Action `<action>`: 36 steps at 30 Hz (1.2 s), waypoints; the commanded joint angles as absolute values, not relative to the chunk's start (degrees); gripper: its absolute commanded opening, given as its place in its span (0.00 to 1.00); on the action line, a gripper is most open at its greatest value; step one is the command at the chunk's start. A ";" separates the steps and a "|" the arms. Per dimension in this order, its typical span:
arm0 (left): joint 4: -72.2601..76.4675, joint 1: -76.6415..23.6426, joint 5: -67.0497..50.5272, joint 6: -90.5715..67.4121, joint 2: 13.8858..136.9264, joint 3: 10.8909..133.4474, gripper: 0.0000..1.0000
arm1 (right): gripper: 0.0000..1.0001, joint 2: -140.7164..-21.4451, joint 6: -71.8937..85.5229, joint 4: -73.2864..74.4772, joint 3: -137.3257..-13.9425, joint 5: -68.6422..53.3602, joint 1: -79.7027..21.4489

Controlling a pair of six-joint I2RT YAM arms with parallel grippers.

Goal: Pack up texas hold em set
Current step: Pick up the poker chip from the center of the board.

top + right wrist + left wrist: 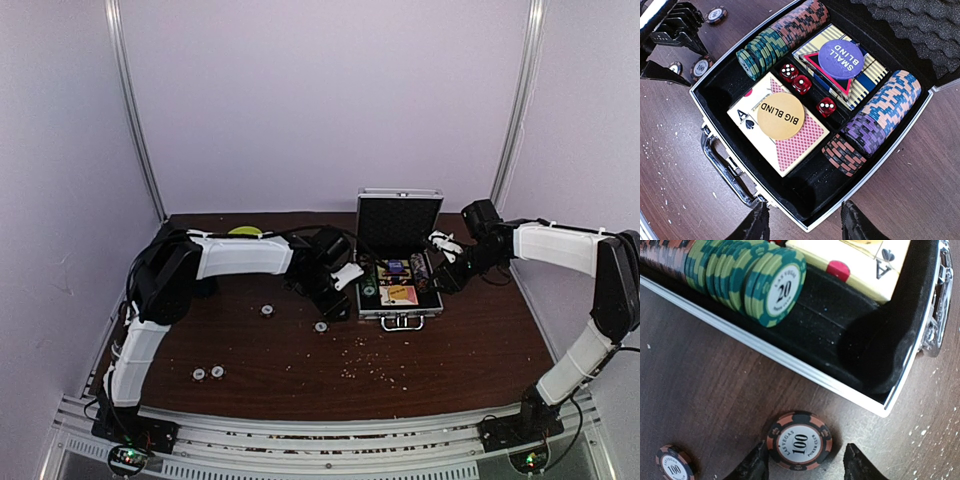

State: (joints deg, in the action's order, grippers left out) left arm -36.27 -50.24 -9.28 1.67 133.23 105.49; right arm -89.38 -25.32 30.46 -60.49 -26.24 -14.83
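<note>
Chip (pixel 799 441) marked 100 lies flat on the desk (pixel 700 370) just outside the open case (pixel 790 366), between the spread left fingers (pixel 754 466) (neither seems to touch it). Closing on so thin a disc may skid it away. Right fingers (pixel 856 222) hang spread above the case's corner, empty.

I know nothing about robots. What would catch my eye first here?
Your eye goes to the open silver case at the back of the table, packed with rows of coloured chips, red dice, and a yellow BIG BLIND button and purple SMALL BLIND button lying on card decks. Next come loose chips on the wood left of it, with a 100 chip lying between the fingers of the open left gripper.
</note>
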 commanded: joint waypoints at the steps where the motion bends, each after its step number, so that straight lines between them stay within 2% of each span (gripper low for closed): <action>1: -34.34 -49.92 -9.43 2.11 135.15 107.14 0.51 | 0.50 -89.81 -25.71 31.19 -61.79 -27.07 -15.21; 10: -34.30 -50.03 -8.91 2.02 135.94 106.87 0.50 | 0.50 -90.09 -25.81 31.31 -61.79 -27.11 -15.29; 16: -34.36 -50.01 -7.80 2.11 136.19 106.77 0.45 | 0.50 -90.18 -25.85 31.35 -61.79 -27.07 -15.29; 26: -34.37 -50.70 -5.18 2.70 136.47 106.10 0.46 | 0.50 -90.53 -25.93 31.61 -61.90 -27.16 -15.38; 36: -35.93 -50.84 -4.78 3.43 134.89 105.44 0.37 | 0.50 -90.54 -26.00 31.63 -61.94 -27.16 -15.45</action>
